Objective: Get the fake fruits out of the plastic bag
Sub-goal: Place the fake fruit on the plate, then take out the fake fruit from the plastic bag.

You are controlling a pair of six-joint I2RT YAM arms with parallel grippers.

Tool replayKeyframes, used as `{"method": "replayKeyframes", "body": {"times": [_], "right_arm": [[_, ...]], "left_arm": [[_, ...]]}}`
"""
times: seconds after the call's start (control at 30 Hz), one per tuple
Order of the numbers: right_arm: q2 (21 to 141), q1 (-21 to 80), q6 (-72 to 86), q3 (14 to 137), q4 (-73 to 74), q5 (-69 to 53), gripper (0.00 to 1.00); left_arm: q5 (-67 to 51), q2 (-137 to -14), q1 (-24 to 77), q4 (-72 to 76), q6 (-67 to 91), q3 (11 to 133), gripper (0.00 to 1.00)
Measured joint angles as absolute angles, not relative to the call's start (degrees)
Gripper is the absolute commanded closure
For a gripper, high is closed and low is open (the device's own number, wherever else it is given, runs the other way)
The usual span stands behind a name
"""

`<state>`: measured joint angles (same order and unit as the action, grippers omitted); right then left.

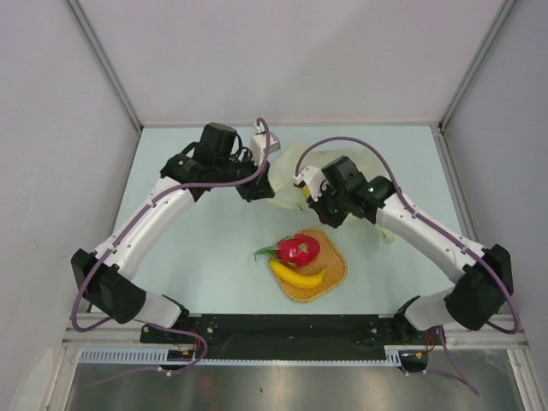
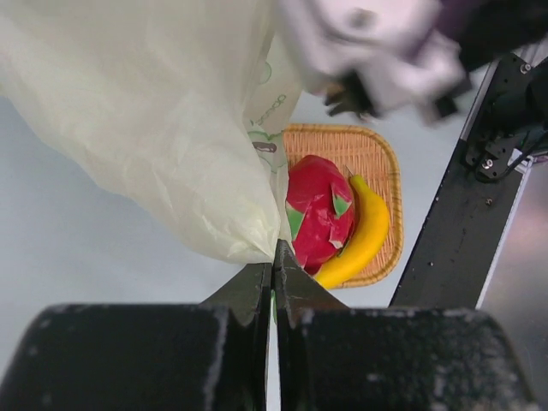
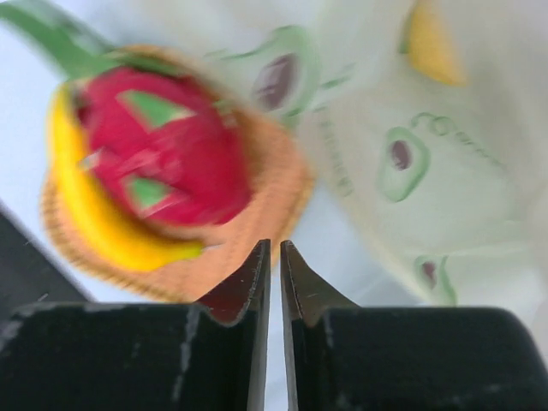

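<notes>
On the left arm (image 1: 163,214) the jaws are pressed together, seemingly pinching the plastic bag (image 2: 145,111) by a corner. The right arm (image 1: 428,233), jaws nearly shut on nothing, is nearer: a yellow fruit (image 3: 432,43), probably the lemon, shows through the bag ahead-right of them.

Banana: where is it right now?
Top view: the banana lies on the orange woven mat, near the middle of the table, against the near side of the dragon fruit, with the plastic bag beyond it.
</notes>
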<state>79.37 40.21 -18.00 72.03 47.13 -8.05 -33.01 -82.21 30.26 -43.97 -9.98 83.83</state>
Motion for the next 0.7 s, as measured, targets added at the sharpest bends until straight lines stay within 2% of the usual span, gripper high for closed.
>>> {"method": "replayKeyframes", "body": {"times": [0.23, 0.4, 0.53, 0.6, 0.7], "right_arm": [[90.65, 25.56, -19.33, 72.12, 32.69, -7.44, 0.90], [96.47, 23.11, -17.98, 73.58, 27.75, -5.52, 0.84], [99.02, 26.28, -17.85, 73.95, 24.88, -3.44, 0.74], [99.79, 28.03, -18.24, 74.22, 23.73, -2.35, 0.68], [102.37, 29.56, -18.68, 77.12, 23.46, -1.30, 0.52]], "left_arm": [[-32.64, -82.63, 30.26, -47.46, -14.46, 87.88, 1.00], [-29.98, -83.22, 30.22, -52.75, -19.94, 88.53, 1.00], [-30.20, -80.82, 28.67, -51.37, -20.08, 86.74, 1.00], [-30.24, -75.13, 27.66, -45.23, -18.87, 79.53, 1.00], [-29.93, -70.91, 27.24, -41.89, -16.14, 74.24, 1.00]]}}
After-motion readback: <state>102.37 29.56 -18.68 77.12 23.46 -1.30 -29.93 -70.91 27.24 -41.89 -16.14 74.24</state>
